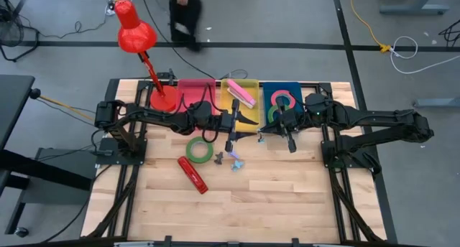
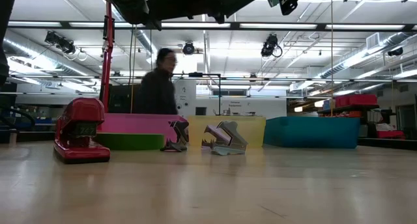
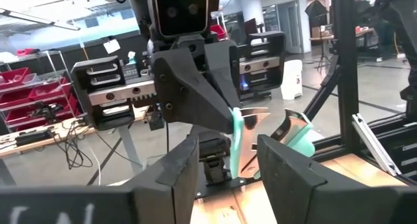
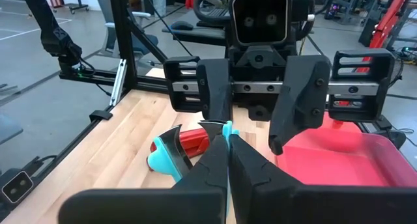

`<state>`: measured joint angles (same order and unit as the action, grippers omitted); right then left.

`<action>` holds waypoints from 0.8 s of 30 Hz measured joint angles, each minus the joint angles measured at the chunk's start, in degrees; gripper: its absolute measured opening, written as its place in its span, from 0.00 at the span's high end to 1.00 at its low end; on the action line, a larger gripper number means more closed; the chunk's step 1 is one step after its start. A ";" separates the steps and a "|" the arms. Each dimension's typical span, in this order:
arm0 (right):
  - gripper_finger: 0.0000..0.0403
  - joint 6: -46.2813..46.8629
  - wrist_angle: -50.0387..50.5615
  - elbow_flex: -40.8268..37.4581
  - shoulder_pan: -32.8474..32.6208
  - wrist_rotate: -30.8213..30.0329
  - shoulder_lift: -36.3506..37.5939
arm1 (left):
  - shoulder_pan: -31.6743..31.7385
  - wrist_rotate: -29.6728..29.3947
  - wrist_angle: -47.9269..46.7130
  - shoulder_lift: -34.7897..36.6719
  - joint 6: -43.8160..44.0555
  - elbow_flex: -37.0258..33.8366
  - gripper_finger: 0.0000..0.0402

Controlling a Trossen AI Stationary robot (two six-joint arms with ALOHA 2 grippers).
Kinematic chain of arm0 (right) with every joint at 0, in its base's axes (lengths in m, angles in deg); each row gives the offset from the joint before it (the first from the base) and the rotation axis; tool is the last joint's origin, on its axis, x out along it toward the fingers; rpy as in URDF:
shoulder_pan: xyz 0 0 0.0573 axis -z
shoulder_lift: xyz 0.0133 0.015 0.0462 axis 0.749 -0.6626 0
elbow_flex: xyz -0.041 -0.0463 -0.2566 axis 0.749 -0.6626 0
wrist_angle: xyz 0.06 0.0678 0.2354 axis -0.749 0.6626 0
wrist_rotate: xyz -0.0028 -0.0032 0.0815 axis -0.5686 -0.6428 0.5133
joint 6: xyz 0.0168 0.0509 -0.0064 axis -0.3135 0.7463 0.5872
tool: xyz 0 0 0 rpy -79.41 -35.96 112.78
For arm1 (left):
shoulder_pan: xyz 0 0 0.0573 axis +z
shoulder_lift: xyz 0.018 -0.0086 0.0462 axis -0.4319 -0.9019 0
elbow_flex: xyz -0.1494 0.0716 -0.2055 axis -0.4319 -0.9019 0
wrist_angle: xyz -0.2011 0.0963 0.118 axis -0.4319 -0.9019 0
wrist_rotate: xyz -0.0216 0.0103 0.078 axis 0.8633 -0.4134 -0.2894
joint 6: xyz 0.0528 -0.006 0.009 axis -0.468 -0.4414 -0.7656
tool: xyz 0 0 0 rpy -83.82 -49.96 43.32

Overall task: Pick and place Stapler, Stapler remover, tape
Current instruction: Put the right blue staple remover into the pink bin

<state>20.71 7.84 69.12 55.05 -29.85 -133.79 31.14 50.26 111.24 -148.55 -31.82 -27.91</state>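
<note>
Handover of a remover (image 3: 236, 138) in hand, in mid-air over the table's middle, just near of the bins. Right gripper (image 4: 228, 152) pinched tight on one teal handle. Left gripper (image 3: 225, 162) half-wide, with fingers (image 3: 287, 168) flanking that handle and apparently not yet touching it. Next, probably: squeeze left onto the handle, then loosen right, or risk a drop.
</note>
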 joint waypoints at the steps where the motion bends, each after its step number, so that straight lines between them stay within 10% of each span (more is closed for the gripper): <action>1: 1.00 0.00 0.01 0.00 0.00 0.00 0.00 | 0.01 -0.01 0.00 0.00 0.00 -0.01 0.62; 24: 1.00 -0.16 0.57 0.00 -0.01 -2.93 0.00 | -0.05 1.41 -0.07 0.03 0.00 -0.02 0.80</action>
<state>20.55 8.42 69.12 55.03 -32.78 -133.79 31.09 51.67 111.18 -148.52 -31.82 -27.93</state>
